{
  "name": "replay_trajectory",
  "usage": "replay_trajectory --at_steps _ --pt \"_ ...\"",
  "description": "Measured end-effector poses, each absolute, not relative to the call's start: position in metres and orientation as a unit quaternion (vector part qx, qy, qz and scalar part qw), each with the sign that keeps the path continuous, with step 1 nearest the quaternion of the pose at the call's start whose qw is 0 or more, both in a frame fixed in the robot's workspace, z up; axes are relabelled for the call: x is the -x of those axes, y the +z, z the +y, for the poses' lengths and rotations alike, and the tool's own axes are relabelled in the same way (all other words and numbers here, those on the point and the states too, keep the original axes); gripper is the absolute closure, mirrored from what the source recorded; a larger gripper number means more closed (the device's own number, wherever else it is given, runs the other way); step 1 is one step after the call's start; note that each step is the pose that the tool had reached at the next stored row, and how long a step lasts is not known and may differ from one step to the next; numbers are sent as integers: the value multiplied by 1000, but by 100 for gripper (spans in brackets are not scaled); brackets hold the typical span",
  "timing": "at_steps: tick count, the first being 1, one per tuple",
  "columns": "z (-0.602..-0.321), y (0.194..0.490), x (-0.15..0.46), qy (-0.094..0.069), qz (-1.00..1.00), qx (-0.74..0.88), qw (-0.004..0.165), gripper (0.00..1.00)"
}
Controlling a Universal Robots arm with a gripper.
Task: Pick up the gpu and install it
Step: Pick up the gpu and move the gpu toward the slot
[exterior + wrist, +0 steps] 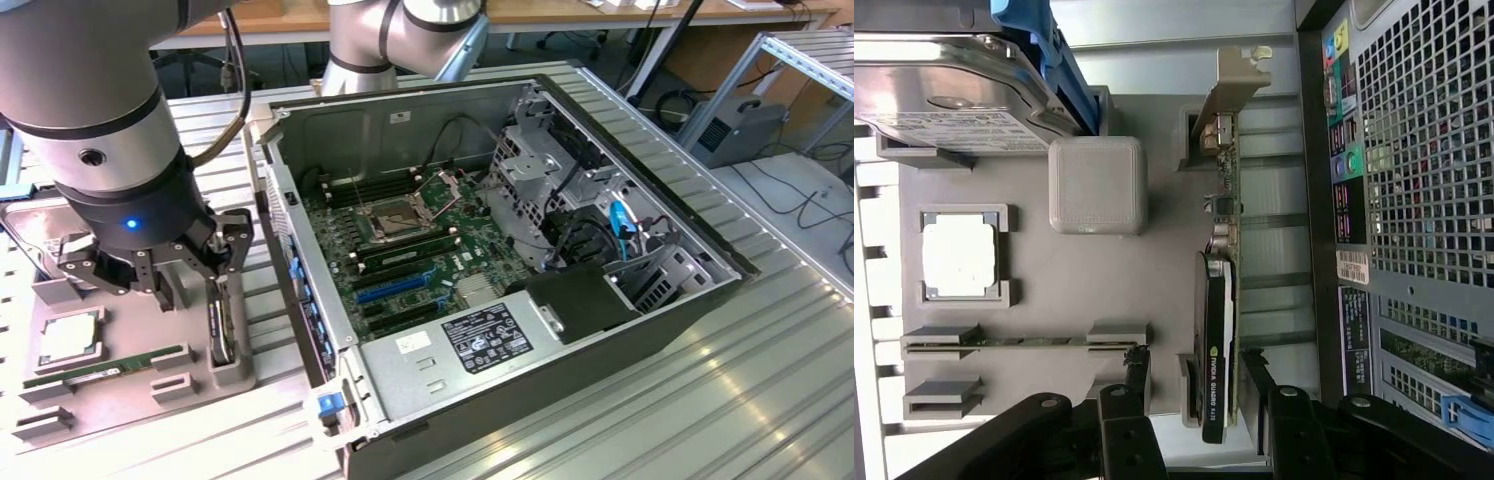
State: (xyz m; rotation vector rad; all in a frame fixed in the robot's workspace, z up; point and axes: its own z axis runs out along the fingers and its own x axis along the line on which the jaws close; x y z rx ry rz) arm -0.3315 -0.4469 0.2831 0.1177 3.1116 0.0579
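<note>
On the exterior view's left: matte grey moulded tray (200, 385) on ribbed metal table (747, 400). The gpu (220, 330), a thin dark card, stands on edge at the tray side nearest the open steel computer case (400, 110). Black gripper (187, 280) directly above it, fingers spread wide, holding nothing.

Wrist view: gpu (1219, 250) upright in tray (1044, 330) slot, with black glossy cooler and a silver bracket. Gripper (1196, 365) fingers (1124, 400) wide apart, flanking one end of the card. Square CPU (959, 255), green memory stick (1024, 342) and labelled hard drive (944, 100) share the tray.
</note>
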Motion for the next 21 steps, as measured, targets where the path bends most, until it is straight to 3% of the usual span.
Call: replay_trajectory --at_steps 21 --pt "-443 279 326 18 999 -38 14 52"
